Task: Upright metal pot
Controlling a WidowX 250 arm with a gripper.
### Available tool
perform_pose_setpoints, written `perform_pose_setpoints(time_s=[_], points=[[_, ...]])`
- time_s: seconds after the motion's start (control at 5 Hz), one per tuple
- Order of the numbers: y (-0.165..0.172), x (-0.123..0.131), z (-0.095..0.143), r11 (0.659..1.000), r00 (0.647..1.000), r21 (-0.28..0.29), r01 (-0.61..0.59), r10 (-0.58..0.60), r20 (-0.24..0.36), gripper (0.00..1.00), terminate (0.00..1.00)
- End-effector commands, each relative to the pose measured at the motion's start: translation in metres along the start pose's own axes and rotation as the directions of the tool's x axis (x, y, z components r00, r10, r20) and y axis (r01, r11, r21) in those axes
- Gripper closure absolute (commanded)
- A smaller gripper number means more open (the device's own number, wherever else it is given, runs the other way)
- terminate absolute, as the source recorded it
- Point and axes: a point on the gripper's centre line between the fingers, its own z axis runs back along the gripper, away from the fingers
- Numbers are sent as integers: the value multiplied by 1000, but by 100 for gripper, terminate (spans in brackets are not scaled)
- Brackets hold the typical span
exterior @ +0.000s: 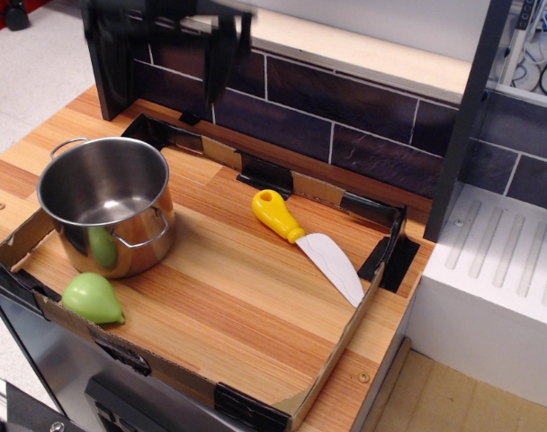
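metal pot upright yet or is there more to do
Looks done: the metal pot stands upright on the wooden board, opening up, beside the green pear. Nothing is in hand; the gripper is open at the top edge, clear of the pot. Nothing visible remains.

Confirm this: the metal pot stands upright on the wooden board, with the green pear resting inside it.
Not quite. The metal pot does stand upright on the wooden board, but the green pear lies outside it, on the board beside its base. The green inside is only a reflection. The observation.image view shows this.
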Motion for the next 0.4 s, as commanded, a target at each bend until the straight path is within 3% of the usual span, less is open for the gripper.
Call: perform_pose_setpoints(time_s=[0.0,0.2], points=[[-7,9,50,991,999,-137,15,-8,52,0,0],[-7,9,50,991,999,-137,15,-8,52,0,100]])
